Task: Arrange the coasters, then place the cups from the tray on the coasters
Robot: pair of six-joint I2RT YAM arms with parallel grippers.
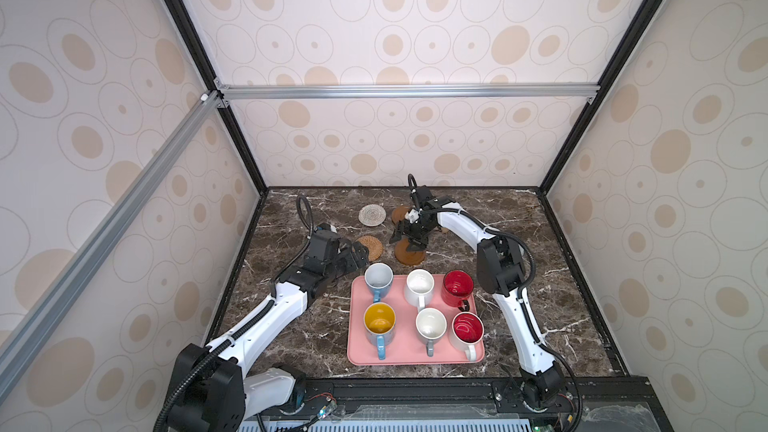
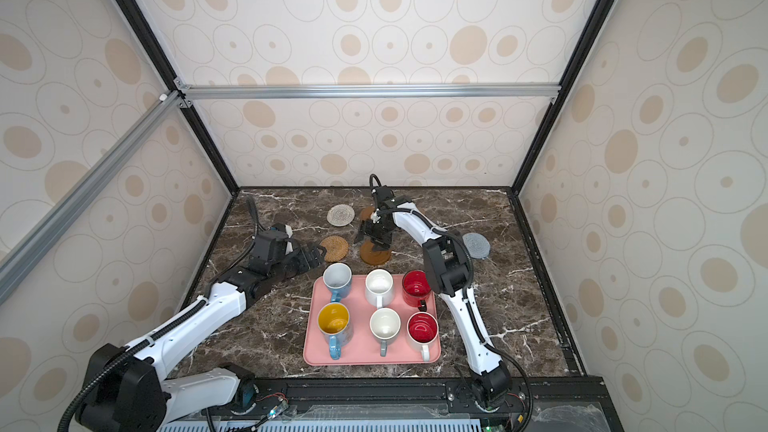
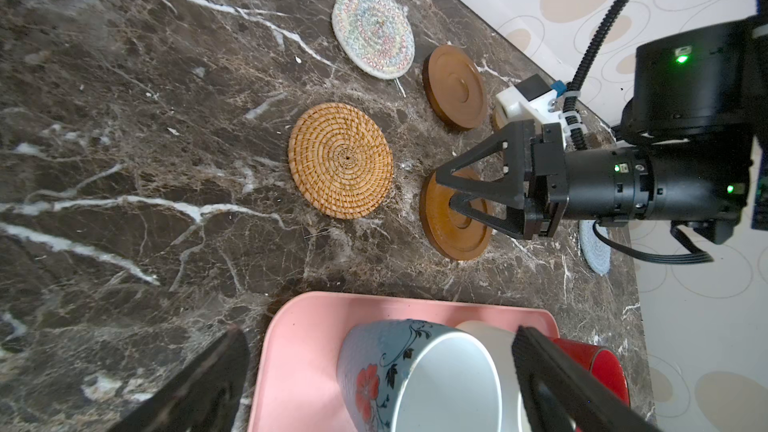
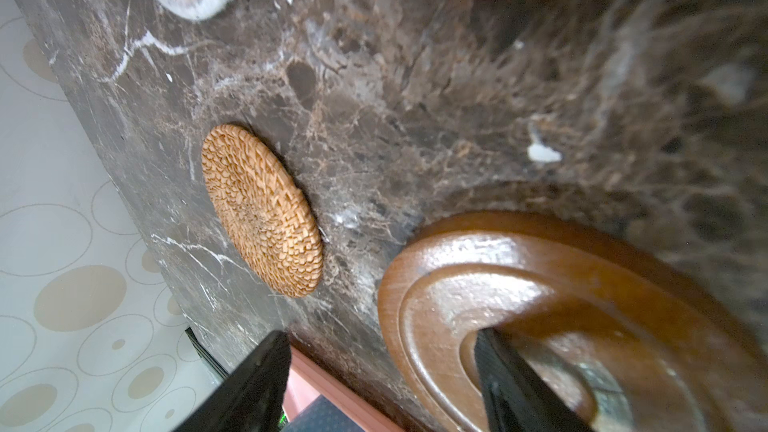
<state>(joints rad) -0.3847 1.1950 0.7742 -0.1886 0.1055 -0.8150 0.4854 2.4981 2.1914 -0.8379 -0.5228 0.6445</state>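
You are on the arranging step, and your right gripper [image 3: 446, 189] has its jaws apart, clamped on nothing. 1 fingertip sits in the central dip of the near brown disc [image 1: 410, 254] and the other stands out past its rim, on the side of the rattan coaster [image 1: 369, 247]. That disc lies on the marble table [image 1: 311, 326] just beyond the far edge of the pink tray [image 1: 415, 360], near the rattan coaster but apart from it. If you nudge it, I would press lightly through the dip, line it up with the rattan coaster, and leave room for a mug on each. Then lift straight up so the finger does not drag it. The disc is round, so it has no long axis and points no way. It lies flat with its recessed face up. Your left gripper [image 1: 360, 254] is wide open and empty beside the blue mug [image 1: 378, 278], and all 6 mugs stand on the tray with their handles toward the near edge.
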